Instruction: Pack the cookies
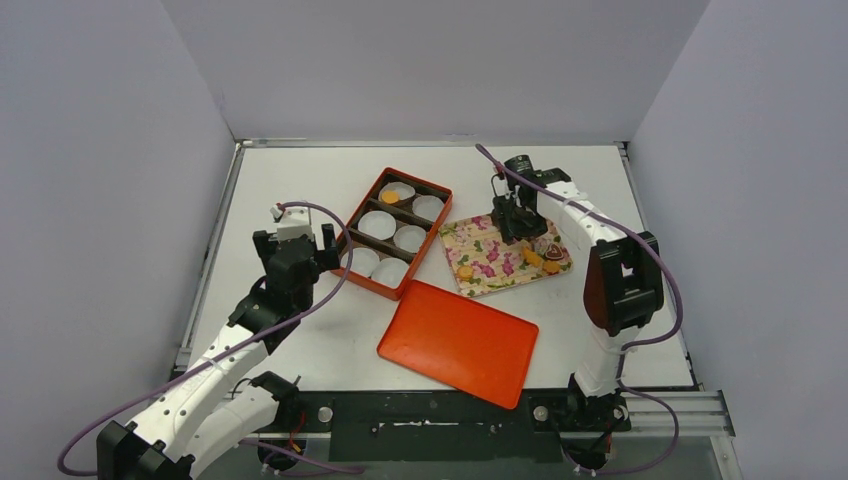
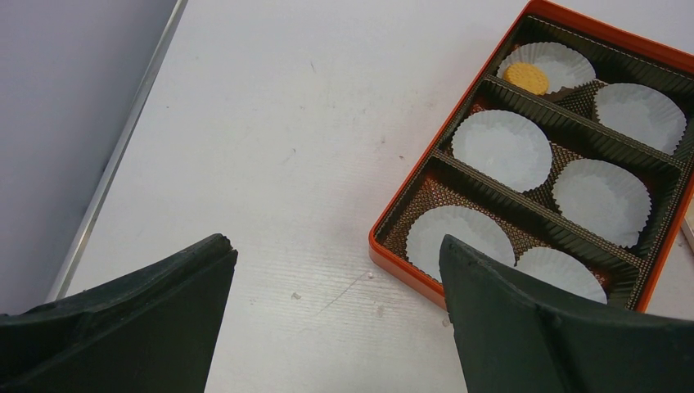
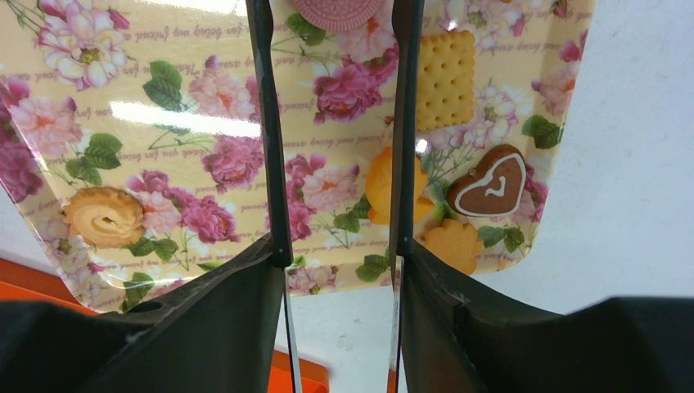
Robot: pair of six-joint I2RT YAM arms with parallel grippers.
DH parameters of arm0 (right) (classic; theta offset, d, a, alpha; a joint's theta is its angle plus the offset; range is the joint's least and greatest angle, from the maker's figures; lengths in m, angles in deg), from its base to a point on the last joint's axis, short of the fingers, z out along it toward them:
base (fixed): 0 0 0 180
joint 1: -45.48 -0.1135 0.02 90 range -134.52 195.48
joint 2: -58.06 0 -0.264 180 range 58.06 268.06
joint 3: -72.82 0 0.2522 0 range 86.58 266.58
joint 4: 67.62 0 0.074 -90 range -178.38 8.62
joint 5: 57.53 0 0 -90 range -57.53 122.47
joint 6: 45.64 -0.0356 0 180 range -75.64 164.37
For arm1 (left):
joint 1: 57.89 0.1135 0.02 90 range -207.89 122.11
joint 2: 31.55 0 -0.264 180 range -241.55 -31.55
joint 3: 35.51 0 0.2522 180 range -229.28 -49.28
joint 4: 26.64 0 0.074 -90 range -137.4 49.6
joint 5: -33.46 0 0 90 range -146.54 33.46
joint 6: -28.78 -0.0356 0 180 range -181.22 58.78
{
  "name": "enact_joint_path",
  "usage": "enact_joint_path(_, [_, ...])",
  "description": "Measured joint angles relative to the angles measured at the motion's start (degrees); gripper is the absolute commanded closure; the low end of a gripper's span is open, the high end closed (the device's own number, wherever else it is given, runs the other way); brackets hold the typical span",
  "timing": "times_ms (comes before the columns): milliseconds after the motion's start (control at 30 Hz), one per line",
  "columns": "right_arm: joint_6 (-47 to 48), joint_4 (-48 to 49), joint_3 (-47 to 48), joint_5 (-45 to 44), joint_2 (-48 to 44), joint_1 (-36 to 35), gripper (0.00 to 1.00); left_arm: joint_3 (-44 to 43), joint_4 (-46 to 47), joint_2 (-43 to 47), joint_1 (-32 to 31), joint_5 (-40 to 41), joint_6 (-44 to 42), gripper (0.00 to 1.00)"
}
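Several cookies lie on the floral tray (image 3: 164,123): a pink round one (image 3: 338,8), a square biscuit (image 3: 444,78), a brown heart (image 3: 489,182), an orange one (image 3: 378,187), a flower-shaped one (image 3: 448,241) and a swirl one (image 3: 104,215). My right gripper (image 3: 334,33) is open over the tray (image 1: 490,262). Its thin fingers (image 3: 263,123) stand on either side of the pink cookie with a small gap. One orange cookie (image 2: 525,76) sits in a far paper cup of the orange box (image 2: 409,205). My left gripper (image 2: 335,262) is open and empty over bare table, left of the box (image 1: 355,215).
The box holds several white paper cups (image 2: 501,149) in three brown rows. An orange lid (image 1: 460,340) lies flat near the front, below the tray. The table's metal edge (image 2: 114,164) and grey walls close in the left side.
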Motion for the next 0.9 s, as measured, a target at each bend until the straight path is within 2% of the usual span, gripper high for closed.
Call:
enact_joint_path(200, [0.15,0.33,0.44,0.66,2.36,0.33,0.52,0.02,0.00,-0.04,0.00,0.04,0.00,0.07])
enact_joint_path(567, [0.24,-0.22,0.94,1.86,4.22,0.37,0.81,0.02,0.02,-0.07,0.00,0.24,-0.02,0.07])
enact_joint_path(900, [0.31,-1.79,3.34,2.84,2.78,0.09,0.86,0.04,0.02,-0.07,0.00,0.24,-0.02,0.07])
